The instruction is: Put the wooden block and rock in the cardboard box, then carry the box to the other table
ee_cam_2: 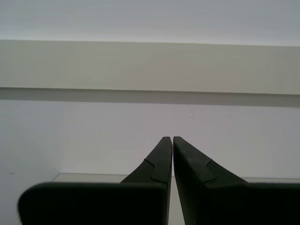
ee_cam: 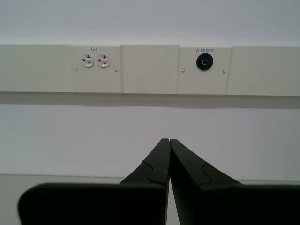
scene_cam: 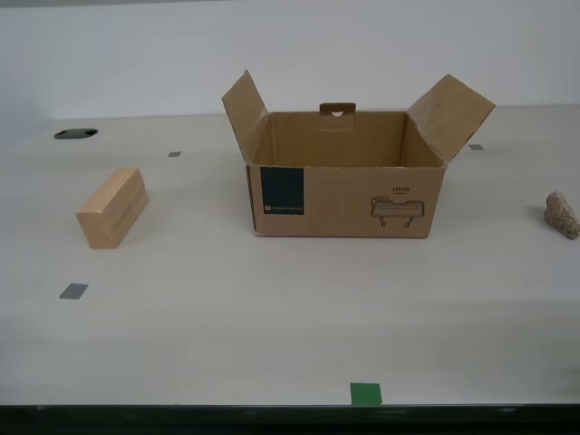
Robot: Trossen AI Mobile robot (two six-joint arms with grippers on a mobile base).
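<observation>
The cardboard box [scene_cam: 344, 186] stands open in the middle of the pale table [scene_cam: 272, 317], flaps up, a teal label on its front. The wooden block [scene_cam: 112, 207] lies on the table toward the exterior view's left of the box. The rock [scene_cam: 562, 215] sits at the exterior view's right edge. Neither arm shows in the exterior view. My first gripper [ee_cam: 168, 140] is shut on nothing and points at a white wall. My second gripper [ee_cam_2: 172, 138] is also shut and empty, facing a wall. The other table is out of view.
Small grey square markers [scene_cam: 73, 291] dot the tabletop, and a green tape square [scene_cam: 366, 393] lies near its front edge. A dark round hole [scene_cam: 75, 133] is at the far back on the exterior view's left. A wall strip with sockets [ee_cam: 95, 61] faces my first gripper.
</observation>
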